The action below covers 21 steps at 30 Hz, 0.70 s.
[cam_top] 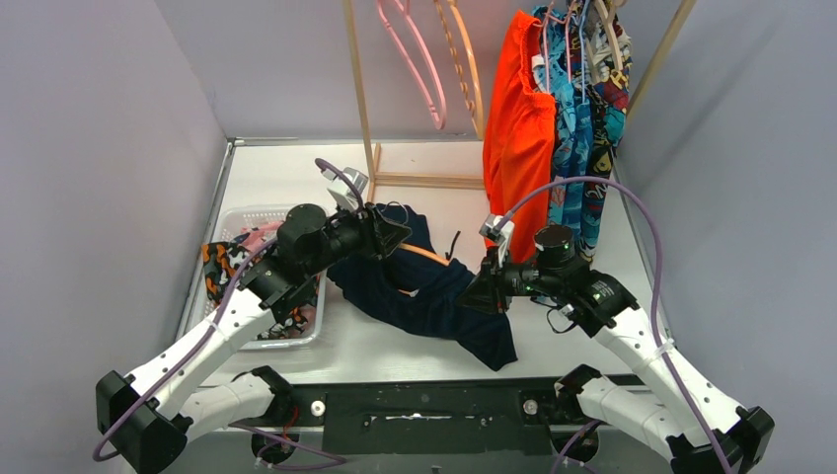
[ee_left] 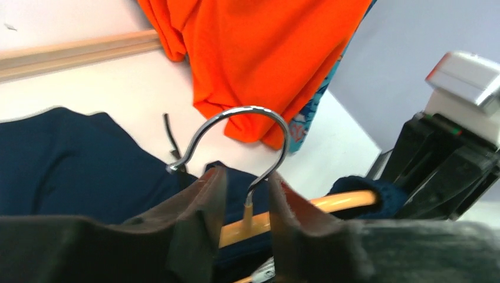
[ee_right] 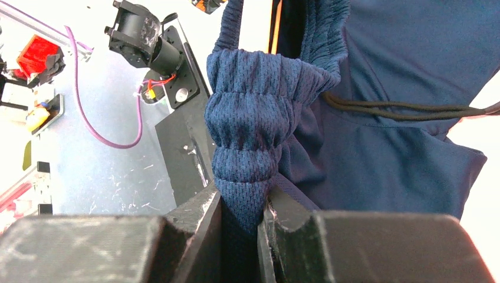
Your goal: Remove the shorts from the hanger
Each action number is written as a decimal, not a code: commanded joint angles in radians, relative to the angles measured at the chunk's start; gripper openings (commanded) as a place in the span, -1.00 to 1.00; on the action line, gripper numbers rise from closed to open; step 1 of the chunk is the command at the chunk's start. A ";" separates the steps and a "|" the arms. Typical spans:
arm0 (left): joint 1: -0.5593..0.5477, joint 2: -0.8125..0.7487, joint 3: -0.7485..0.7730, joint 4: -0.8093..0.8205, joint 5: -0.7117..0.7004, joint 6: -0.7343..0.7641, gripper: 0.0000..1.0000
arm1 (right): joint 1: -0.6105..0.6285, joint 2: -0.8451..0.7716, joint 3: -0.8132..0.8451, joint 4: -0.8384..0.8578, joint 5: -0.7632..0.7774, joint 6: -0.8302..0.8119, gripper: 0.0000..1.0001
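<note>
Plain navy shorts (cam_top: 424, 296) are held up above the table, still on an orange hanger (cam_top: 426, 254). My left gripper (cam_top: 390, 232) is at the hanger's top; in the left wrist view its fingers (ee_left: 246, 175) stand on either side of the stem of the metal hook (ee_left: 247, 112), above the orange bar (ee_left: 342, 201). My right gripper (cam_top: 491, 286) is shut on the bunched elastic waistband of the navy shorts (ee_right: 250, 118), as the right wrist view (ee_right: 242, 197) shows. A black drawstring (ee_right: 401, 109) runs across the fabric.
A white basket (cam_top: 237, 219) at the left holds black, orange-white print shorts (cam_top: 219, 265) and a pink pair. On the wooden rack (cam_top: 357, 89) hang empty pink (cam_top: 415, 59) and orange hangers, orange-red shorts (cam_top: 518, 128) and teal-blue patterned shorts (cam_top: 582, 148).
</note>
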 commanded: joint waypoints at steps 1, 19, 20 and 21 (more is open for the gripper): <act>-0.004 0.048 0.038 0.089 0.041 -0.069 -0.55 | 0.013 -0.001 0.017 0.163 -0.029 0.009 -1.00; -0.003 -0.015 0.048 -0.091 -0.083 0.039 -1.00 | 0.021 0.026 0.074 0.107 0.096 0.010 0.01; -0.003 -0.022 0.048 -0.095 -0.094 0.056 -1.00 | 0.022 0.027 0.093 0.076 0.122 0.001 0.13; -0.002 -0.027 0.050 -0.104 -0.107 0.071 -1.00 | 0.022 0.022 0.110 0.053 0.153 -0.003 0.22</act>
